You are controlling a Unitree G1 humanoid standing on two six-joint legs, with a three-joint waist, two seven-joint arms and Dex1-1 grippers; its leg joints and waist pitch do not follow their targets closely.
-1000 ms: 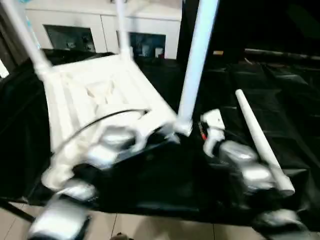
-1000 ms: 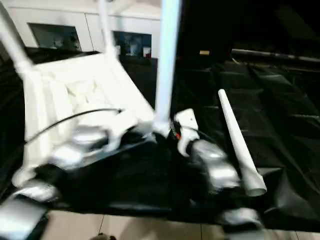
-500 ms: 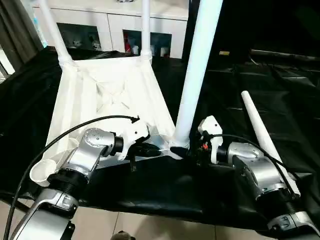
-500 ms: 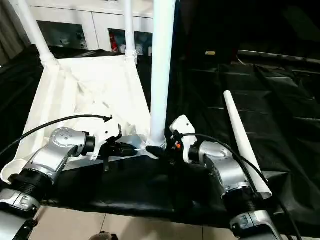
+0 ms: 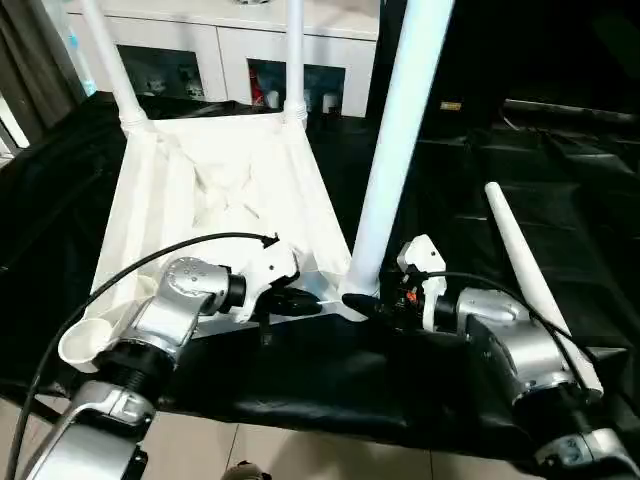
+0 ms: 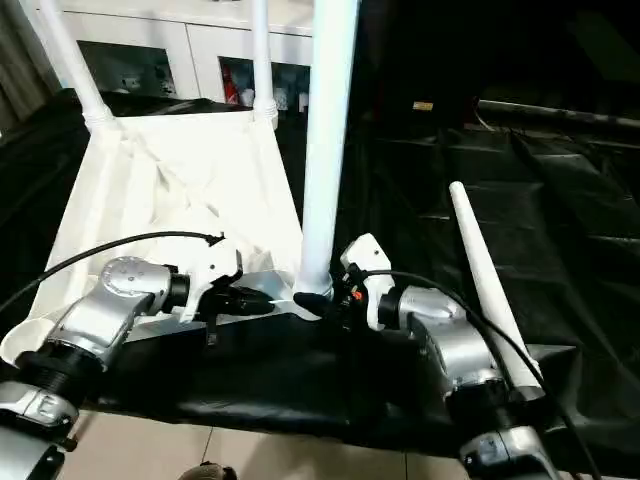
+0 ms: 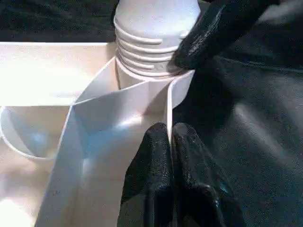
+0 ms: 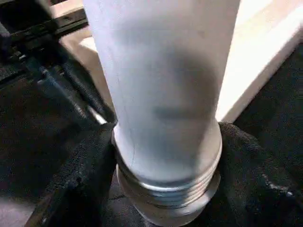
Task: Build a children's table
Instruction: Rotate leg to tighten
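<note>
The right gripper [image 5: 362,302] is clasping the leg [image 5: 397,150] at its threaded base, while the left gripper [image 7: 170,142] is pinching the tabletop [image 5: 215,190] rim.

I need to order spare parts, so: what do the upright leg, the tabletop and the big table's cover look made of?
Leg: looks like smooth white plastic tube, with moulded threads at its base.
Tabletop: likely white moulded plastic; thin ribbed walls and a soft sheen show on its underside.
Cover: black sheet, creased and slightly shiny, maybe plastic film or coated cloth; I cannot tell which.
</note>
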